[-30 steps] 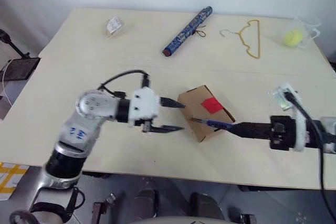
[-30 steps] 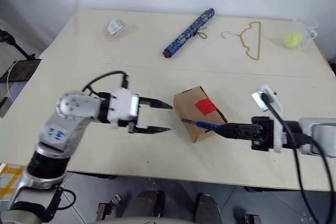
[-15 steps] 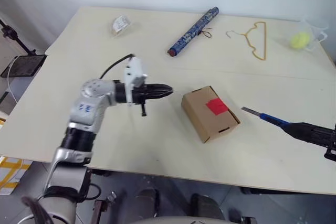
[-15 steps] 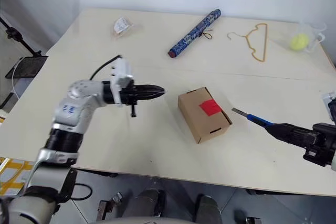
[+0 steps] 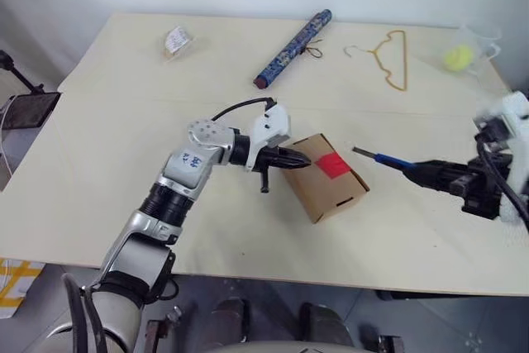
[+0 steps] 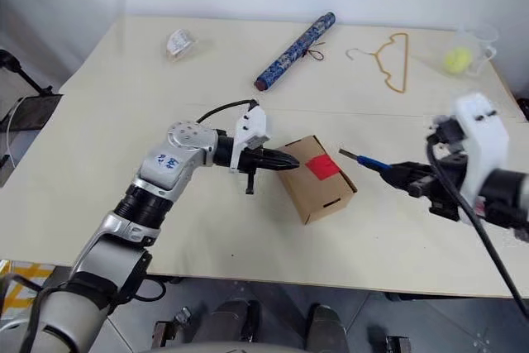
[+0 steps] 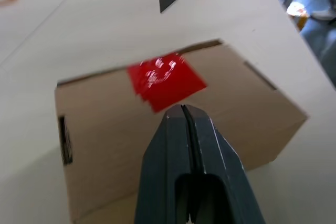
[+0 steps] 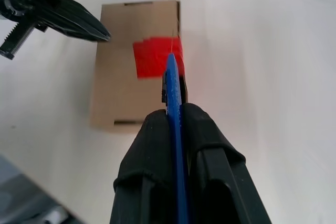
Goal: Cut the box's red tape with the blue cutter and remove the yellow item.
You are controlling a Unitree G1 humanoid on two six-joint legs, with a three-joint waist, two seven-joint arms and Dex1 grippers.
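Starting at the left of the table [image 5: 99, 113], I see a small clear-wrapped packet [image 5: 177, 40] lying near the far edge, well apart from everything else. My left gripper [image 5: 302, 164] reaches in from the left with its two black fingers pressed tight together, holding nothing; their joined tip sits over the left part of the box [image 5: 325, 178], though I cannot tell if it actually touches the cardboard. In the left wrist view the shut fingers [image 7: 190, 145] point at the carton's top, just short of the red tape [image 7: 164, 80]. Behind the box, toward the far edge, a long blue patterned umbrella [image 5: 293, 37] lies at a slant.

The box itself sits near the middle of the table, turned at an angle, its flaps closed and the red tape on its top, toward the right end. The yellow item is not something I can see with the carton closed.

Further right, a thin tan wire hanger [image 5: 388, 58] lies near the far edge, and in the far right corner a pale yellow-green ball [image 5: 457, 57] rests in a clear cup. My right gripper [image 5: 434, 175] is clamped on the blue cutter [image 5: 382, 159], whose tip hangs just to the right of the box, aimed at it and not touching. In the right wrist view the cutter lines up with the red patch.
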